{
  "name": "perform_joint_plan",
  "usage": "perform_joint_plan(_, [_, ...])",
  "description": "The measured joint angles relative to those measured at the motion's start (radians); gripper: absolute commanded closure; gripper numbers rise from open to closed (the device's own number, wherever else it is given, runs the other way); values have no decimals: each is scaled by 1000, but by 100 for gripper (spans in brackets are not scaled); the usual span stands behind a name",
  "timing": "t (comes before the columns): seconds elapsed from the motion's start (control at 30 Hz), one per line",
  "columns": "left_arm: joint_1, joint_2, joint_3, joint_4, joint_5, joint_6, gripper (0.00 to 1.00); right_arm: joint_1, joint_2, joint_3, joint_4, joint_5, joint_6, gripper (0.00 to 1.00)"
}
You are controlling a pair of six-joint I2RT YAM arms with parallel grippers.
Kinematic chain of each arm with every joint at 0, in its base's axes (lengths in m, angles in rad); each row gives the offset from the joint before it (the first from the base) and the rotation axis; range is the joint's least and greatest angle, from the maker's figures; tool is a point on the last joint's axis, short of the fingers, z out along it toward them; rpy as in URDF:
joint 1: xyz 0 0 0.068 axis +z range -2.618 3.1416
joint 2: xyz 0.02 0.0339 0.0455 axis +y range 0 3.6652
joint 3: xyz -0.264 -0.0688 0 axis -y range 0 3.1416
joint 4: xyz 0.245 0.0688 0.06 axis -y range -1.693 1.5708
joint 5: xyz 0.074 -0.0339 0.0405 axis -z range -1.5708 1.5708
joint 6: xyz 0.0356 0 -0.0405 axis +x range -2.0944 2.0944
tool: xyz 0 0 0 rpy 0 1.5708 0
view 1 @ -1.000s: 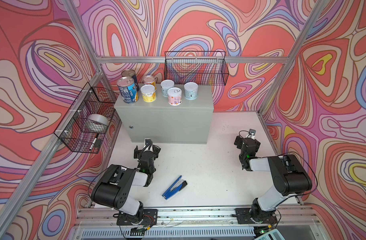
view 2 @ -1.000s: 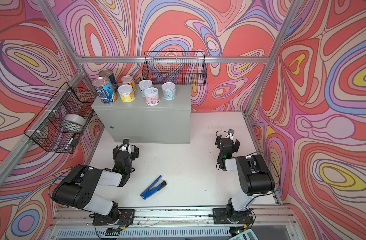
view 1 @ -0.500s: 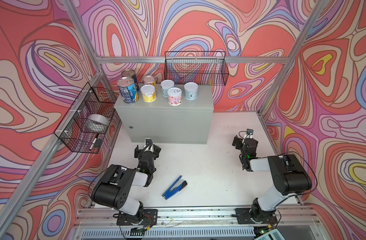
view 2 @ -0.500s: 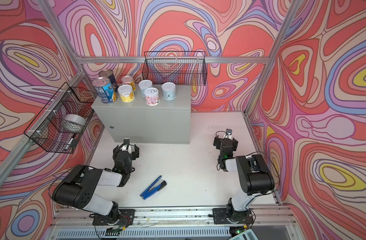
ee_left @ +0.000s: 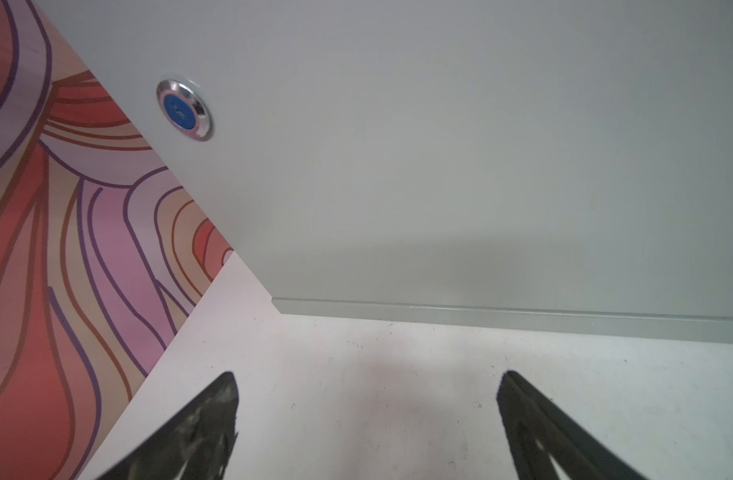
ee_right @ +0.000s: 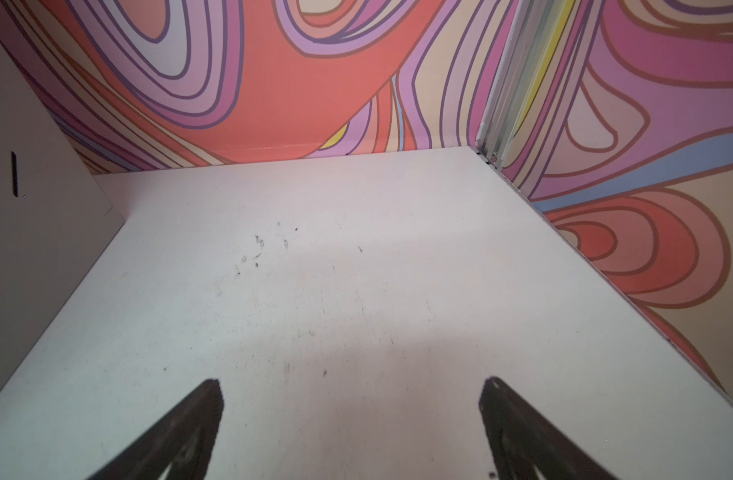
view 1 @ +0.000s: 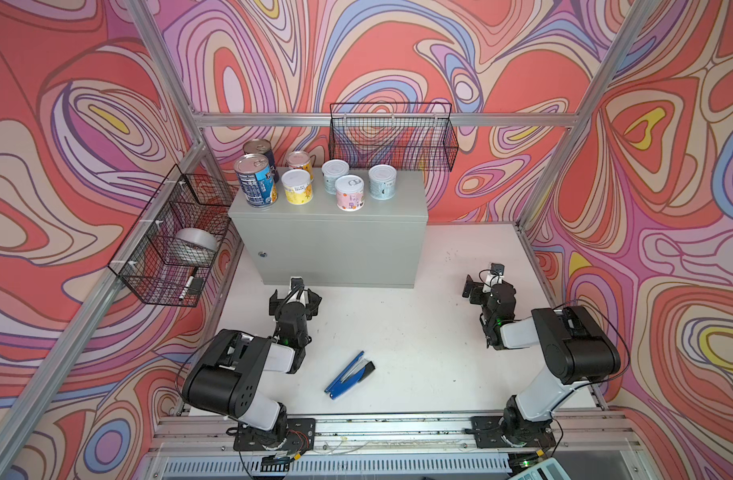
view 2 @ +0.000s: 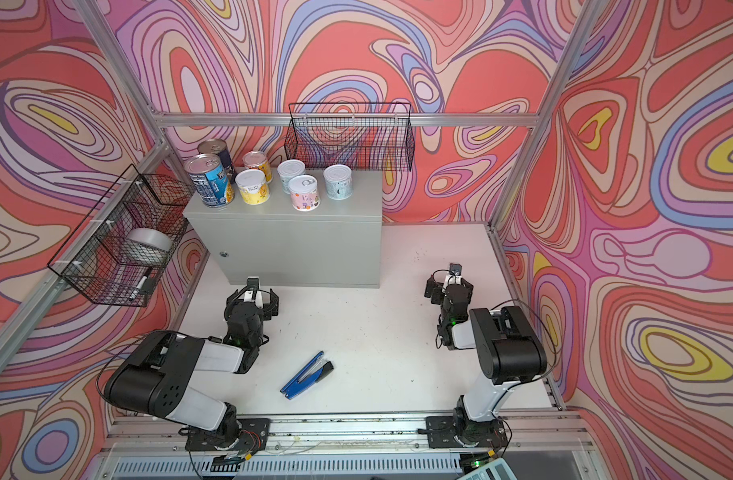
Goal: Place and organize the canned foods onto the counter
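Observation:
Several canned foods stand upright across most of the grey counter (view 1: 327,245) top in both top views: two tall blue tins (view 1: 255,183) at the left end, a small orange one (view 1: 300,163) behind, and white-lidded ones (view 1: 350,192) (view 2: 303,192) beside them. My left gripper (view 1: 294,297) (ee_left: 369,376) hangs open and empty low over the table, close before the counter (ee_left: 439,166) front near its round lock (ee_left: 185,109). Right of the counter, my right gripper (view 1: 486,286) (ee_right: 351,381) is open and empty above bare table.
A blue stapler (view 1: 348,374) lies on the white table (view 1: 439,332) between the arms. A black wire basket (view 1: 165,249) on the left wall holds a silver tape roll (view 1: 194,245) and a marker. Another wire basket (view 1: 392,137) hangs on the back wall above the counter.
My right gripper has swung slightly to the left. The left arm and the cans have not visibly moved.

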Motion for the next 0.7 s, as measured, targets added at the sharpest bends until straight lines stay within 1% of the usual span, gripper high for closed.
perform_joint_plan(0.17, [49, 3, -43, 33, 102, -17, 0, 0, 0, 0, -3, -1, 0, 2])
perform_joint_plan(0.23, [66, 32, -46, 67, 136, -19, 0, 0, 0, 0, -3, -1, 0, 2])
perform_joint_plan(0.3, [73, 43, -47, 65, 161, -26, 0, 0, 0, 0, -3, -1, 0, 1])
perform_joint_plan(0.5, [74, 43, -47, 81, 197, -33, 0, 0, 0, 0, -3, -1, 0, 1])
perform_joint_plan(0.7, [74, 43, -47, 85, 204, -33, 0, 0, 0, 0, -3, -1, 0, 2])
